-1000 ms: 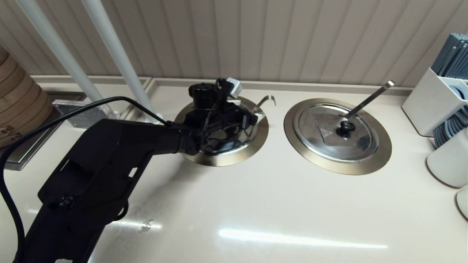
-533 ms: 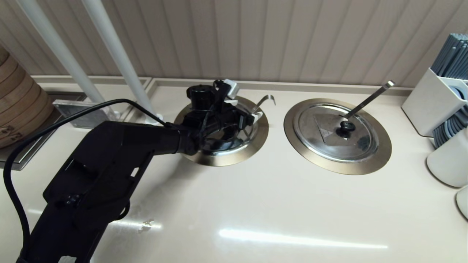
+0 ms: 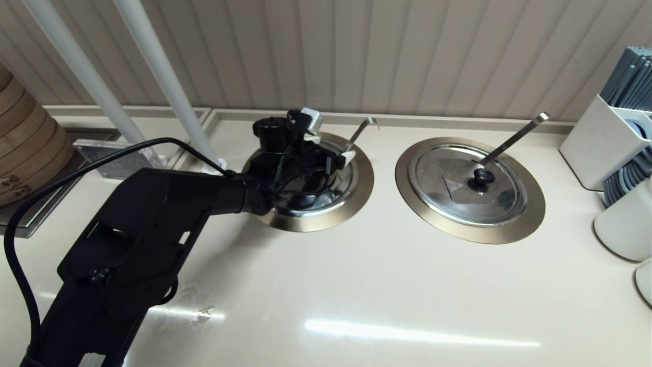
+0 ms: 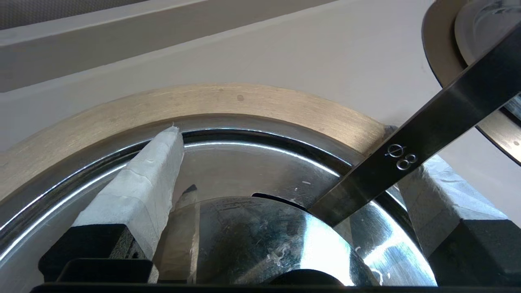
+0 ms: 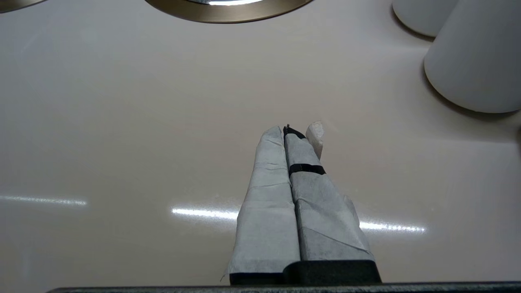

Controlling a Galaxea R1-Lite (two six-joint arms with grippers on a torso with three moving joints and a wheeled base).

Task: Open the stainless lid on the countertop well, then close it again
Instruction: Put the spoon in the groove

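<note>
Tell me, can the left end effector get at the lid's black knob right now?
Probably yes. The left end effector hangs open right over the stainless lid, with the knob between its fingers. Only the ladle handle crosses close by one finger.

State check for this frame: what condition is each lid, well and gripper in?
stainless lid, over the countertop well; seated or lifted unclear
countertop well, covered by that lid
ladle handle, sticking out through the lid notch
left gripper, open over the lid
right gripper, shut, empty, above the counter
other lid, closed
</note>
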